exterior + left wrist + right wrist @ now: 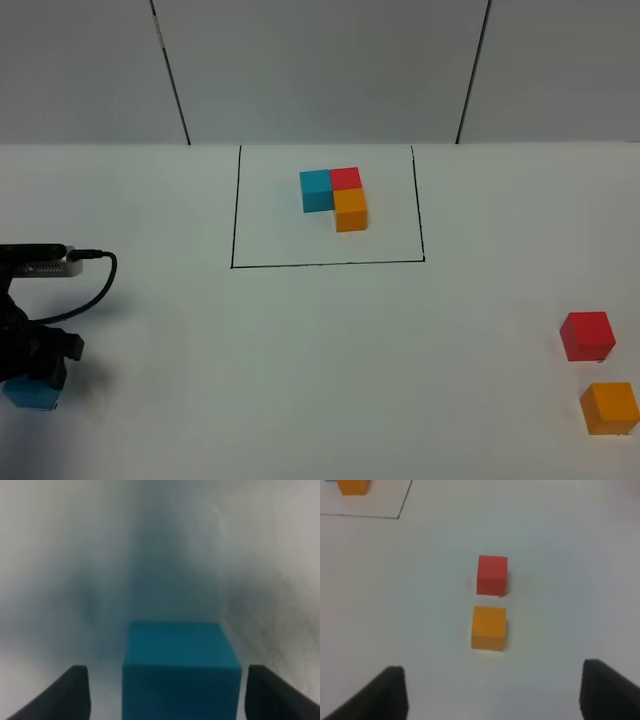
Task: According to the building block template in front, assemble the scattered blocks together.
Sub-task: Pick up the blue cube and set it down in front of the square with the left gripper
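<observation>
The template [334, 198] is a blue, red and orange L inside a black drawn rectangle at the back middle. Its orange cube [353, 487] shows in the right wrist view. My left gripper [38, 380] is at the left front, open, with its fingers [70, 692] on either side of the loose blue cube [180, 667], which peeks out below it [30, 392]. The loose red cube [587, 335] and the loose orange cube [610, 408] sit at the right front, apart. My right gripper [490, 695] is open, above the table short of the orange cube [489, 628] and the red cube [492, 574].
The white table [320, 350] has a black frame drawn at its back middle. A black cable [95, 285] loops off the left arm. The back wall has two dark seams [170, 70].
</observation>
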Action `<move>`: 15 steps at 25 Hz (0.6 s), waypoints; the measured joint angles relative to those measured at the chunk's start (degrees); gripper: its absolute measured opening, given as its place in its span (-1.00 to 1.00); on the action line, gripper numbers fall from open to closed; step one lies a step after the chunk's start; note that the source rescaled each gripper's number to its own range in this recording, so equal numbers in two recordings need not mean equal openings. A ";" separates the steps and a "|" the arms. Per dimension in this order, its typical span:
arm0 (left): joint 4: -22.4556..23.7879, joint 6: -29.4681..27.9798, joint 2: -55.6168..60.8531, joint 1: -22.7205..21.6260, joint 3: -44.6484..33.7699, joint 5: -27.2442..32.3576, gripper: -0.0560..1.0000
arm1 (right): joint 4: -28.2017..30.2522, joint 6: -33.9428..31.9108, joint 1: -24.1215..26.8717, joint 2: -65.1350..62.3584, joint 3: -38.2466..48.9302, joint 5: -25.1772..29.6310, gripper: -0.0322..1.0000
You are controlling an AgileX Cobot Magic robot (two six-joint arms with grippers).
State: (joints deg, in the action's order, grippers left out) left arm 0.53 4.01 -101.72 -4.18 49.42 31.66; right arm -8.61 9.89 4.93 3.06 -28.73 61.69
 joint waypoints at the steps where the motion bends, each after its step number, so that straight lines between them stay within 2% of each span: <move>1: 0.00 0.00 -0.69 0.00 0.00 0.00 0.23 | 0.01 -0.05 0.00 0.00 0.00 0.00 0.28; 11: 0.00 0.00 -2.69 0.00 0.00 -1.12 0.23 | -0.06 -0.05 0.00 0.00 0.00 0.00 0.28; 13: 0.00 -0.04 -2.73 0.00 0.00 -1.23 0.16 | -0.06 -0.05 0.00 0.00 0.00 0.00 0.28; 15: 0.00 -0.04 -2.75 0.00 0.00 -1.23 0.00 | -0.06 -0.05 0.00 0.00 0.00 0.00 0.28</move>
State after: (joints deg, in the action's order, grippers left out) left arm 0.53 3.97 -104.47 -4.18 49.42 30.44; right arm -8.67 9.84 4.93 3.06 -28.73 61.69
